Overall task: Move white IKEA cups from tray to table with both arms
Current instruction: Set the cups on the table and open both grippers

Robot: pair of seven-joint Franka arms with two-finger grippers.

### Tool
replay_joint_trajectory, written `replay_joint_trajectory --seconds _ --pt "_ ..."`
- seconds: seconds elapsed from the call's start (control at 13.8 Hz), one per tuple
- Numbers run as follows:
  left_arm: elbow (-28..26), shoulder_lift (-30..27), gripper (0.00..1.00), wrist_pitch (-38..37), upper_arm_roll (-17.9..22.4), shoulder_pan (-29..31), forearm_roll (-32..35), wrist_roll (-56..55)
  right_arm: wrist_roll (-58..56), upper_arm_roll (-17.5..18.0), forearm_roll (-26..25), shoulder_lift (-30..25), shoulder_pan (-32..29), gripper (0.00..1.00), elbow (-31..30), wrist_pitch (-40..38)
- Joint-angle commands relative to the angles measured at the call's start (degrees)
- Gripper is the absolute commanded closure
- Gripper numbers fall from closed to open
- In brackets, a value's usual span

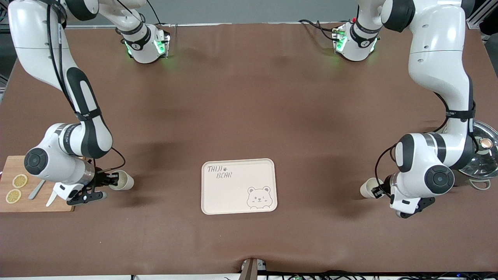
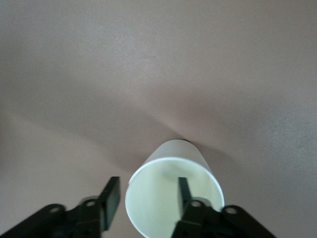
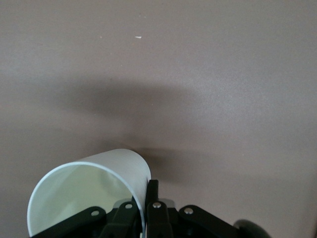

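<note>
One white IKEA cup [image 1: 123,181] stands upright near the right arm's end of the table, its mouth toward my right gripper [image 1: 113,179]. In the right wrist view the right gripper [image 3: 147,192] is shut on this cup's [image 3: 94,178] rim wall, one finger inside and one outside. The other white cup [image 1: 367,188] stands upright near the left arm's end. My left gripper [image 1: 379,190] is at its mouth. In the left wrist view the left gripper [image 2: 147,194] is open, one finger [image 2: 184,189] inside the cup [image 2: 173,168] and the other finger [image 2: 112,196] outside, with a gap to the wall.
A cream tray [image 1: 218,202] with a bear drawing lies in the middle, nearer the front camera. A wooden board [image 1: 58,204] with lemon slices and a knife is at the right arm's end. A glass lid [image 1: 482,155] sits at the left arm's end.
</note>
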Motion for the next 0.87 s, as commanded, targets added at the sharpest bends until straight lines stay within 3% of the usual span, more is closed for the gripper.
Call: replay_joint_trajectory --seconds 0.0,0.07,0.14,0.22,0.29,0.36,0.43,0.51,0.58,0.79 --pt "-0.14 -1.17 0.09 -0.01 -0.46 0.53 0.37 0.92 -0.85 0.62 0.3 0.55 -0.64 1.0 0.13 1.11" --pt "-0.14 -1.52 0.0 -0.18 -0.46 0.53 0.37 1.1 -0.76 0.71 0.3 0.55 -0.64 1.0 0.14 1.02" --pt "-0.06 -2.22 0.0 -0.27 -0.46 0.96 0.46 1.19 -0.85 0.62 0.3 0.55 -0.73 1.0 0.22 0.93" --pt "-0.06 -2.92 0.0 -0.45 -0.55 1.05 0.46 1.28 -0.76 0.62 0.3 0.55 -0.82 0.88 0.4 0.67" --pt "-0.06 -4.15 0.0 -0.53 -0.55 1.14 0.37 1.89 -0.76 0.62 0.3 0.55 -0.91 0.82 0.57 0.58" --pt "-0.06 -5.47 0.0 -0.62 -0.55 1.23 0.37 2.15 -0.76 0.62 0.3 0.55 -0.91 0.66 0.84 0.58" --pt "-0.06 -6.52 0.0 -0.71 -0.73 1.66 0.37 2.07 -0.76 0.62 0.3 0.46 -0.99 0.63 0.84 0.58" --pt "-0.14 -7.93 0.0 -0.71 -0.73 1.67 0.37 2.07 -0.76 0.62 0.22 0.46 -0.91 0.36 1.01 0.58" --pt "-0.14 -8.81 0.0 -0.8 -0.73 1.67 0.37 2.07 -0.76 0.62 0.22 0.46 -0.99 0.0 1.28 0.49" --pt "-0.23 -11.97 0.0 -0.89 -0.55 1.58 0.46 3.29 -0.5 0.62 0.13 -0.24 -1.08 0.0 2.85 -0.82"
